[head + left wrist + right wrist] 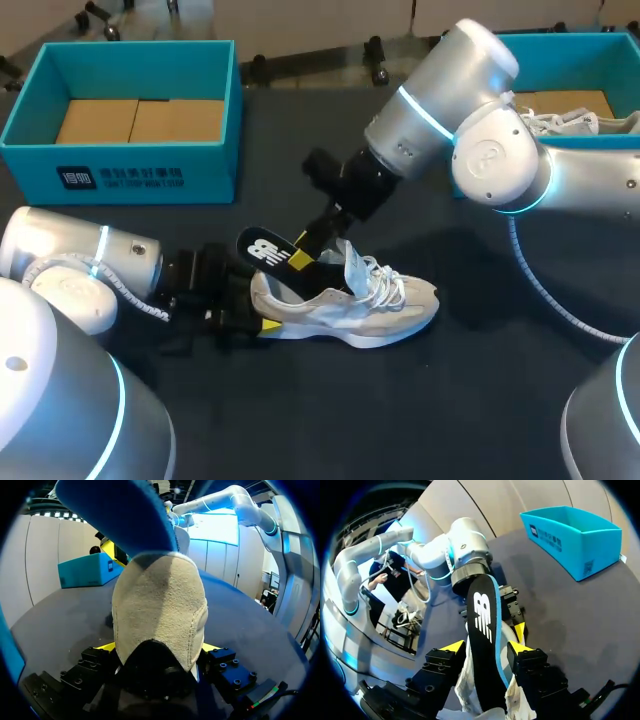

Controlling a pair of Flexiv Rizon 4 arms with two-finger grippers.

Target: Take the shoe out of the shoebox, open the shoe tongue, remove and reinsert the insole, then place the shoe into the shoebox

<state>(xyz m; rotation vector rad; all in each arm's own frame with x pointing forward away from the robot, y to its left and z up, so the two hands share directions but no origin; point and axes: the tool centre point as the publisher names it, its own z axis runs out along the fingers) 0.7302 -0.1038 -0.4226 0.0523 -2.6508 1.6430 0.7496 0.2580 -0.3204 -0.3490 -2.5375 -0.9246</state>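
A beige and white sneaker (385, 305) lies on its sole mid-table, toe pointing right. My left gripper (262, 315) is shut on its heel; in the left wrist view the suede heel (160, 610) fills the span between the two yellow fingertips (107, 646). A black insole (262, 247) with a blue edge sticks up and back out of the shoe's opening. My right gripper (308, 250) comes down from the right and is shut on it. Its yellow tips press the insole (482, 625) on both edges, just above the shoe's collar (470, 685).
A teal shoebox (120, 165) with a cardboard floor stands at the back left. A second teal box (600, 40) at the back right holds another white shoe (560, 122), partly behind my right arm. Dark tabletop lies in front of the sneaker.
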